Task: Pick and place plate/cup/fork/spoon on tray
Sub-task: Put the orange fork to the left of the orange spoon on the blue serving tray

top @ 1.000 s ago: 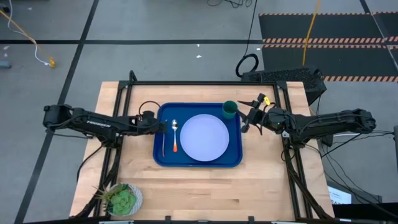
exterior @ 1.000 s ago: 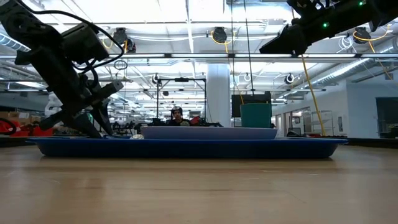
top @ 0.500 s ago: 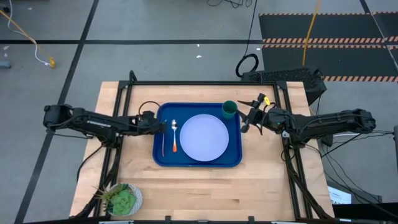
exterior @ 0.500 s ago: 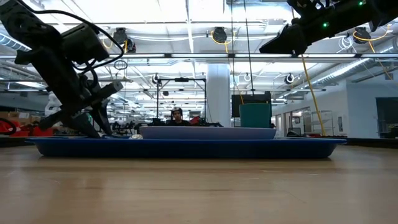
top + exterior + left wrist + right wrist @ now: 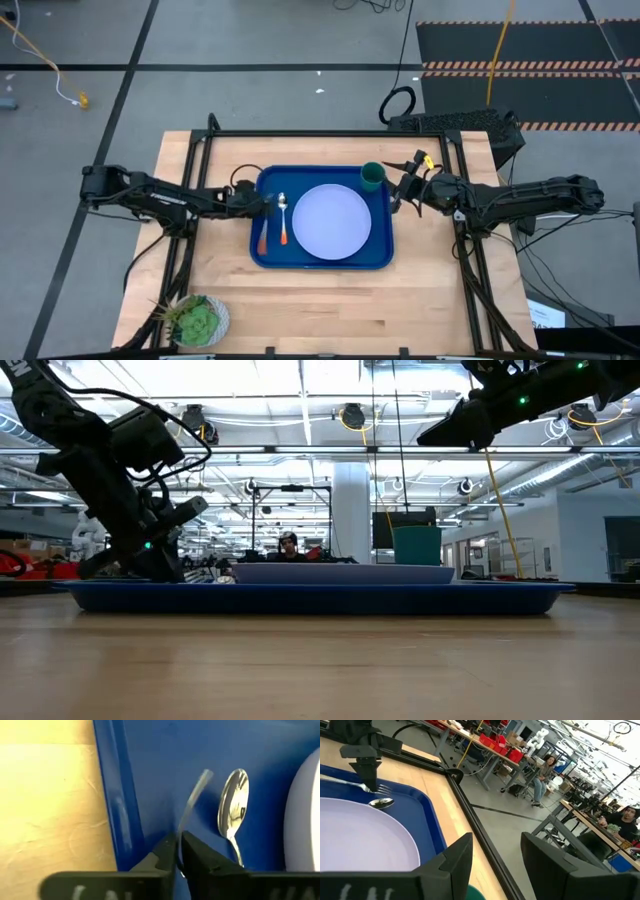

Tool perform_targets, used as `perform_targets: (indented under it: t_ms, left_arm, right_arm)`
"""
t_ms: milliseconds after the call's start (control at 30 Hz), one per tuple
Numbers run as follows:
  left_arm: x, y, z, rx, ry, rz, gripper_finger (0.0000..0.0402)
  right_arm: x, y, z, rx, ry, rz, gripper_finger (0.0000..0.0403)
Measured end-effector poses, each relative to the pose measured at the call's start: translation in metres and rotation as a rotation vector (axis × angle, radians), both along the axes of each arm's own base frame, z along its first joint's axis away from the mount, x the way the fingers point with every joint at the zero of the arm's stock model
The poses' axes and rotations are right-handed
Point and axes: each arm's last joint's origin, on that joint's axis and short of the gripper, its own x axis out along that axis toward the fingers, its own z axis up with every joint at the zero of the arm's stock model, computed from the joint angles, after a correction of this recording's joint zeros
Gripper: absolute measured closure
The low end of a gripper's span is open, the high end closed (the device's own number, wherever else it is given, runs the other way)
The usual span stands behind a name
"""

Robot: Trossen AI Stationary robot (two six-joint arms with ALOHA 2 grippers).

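I see the tray (image 5: 322, 258) nudged rightward since a second ago; left gripper (image 5: 179, 851) pinches the fork (image 5: 192, 800); right gripper (image 5: 495, 852) hangs open, empty; no writing legible.

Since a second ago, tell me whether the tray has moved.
Yes. In the high view the tray has slid slightly toward the right arm's side, judged against the table's black frame, with the left gripper at its edge.

A grey taped floor (image 5: 250, 40) surrounds the wooden table (image 5: 330, 300); bright ceiling lights (image 5: 300, 380) hang overhead.
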Motion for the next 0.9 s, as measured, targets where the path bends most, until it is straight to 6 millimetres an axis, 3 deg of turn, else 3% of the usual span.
perform_targets:
  t_ms: [67, 367, 533, 900]
  left_arm:
    - [0.000, 0.000, 0.001, 0.001, -0.003, 0.003, 0.0390]
    - [0.010, 0.001, 0.009, 0.041, -0.129, -0.029, 0.0382]
    - [0.005, 0.002, 0.005, 0.013, -0.068, -0.010, 0.0392]
    - [-0.002, 0.001, 0.000, -0.006, 0.016, 0.017, 0.0314]
  right_arm:
    - [0.000, 0.000, 0.000, 0.000, 0.000, 0.000, 0.0243]
    - [0.000, 0.000, 0.000, 0.000, 0.000, 0.000, 0.0243]
    - [0.000, 0.000, 0.000, 0.000, 0.000, 0.000, 0.0243]
    - [0.000, 0.000, 0.000, 0.000, 0.000, 0.000, 0.0243]
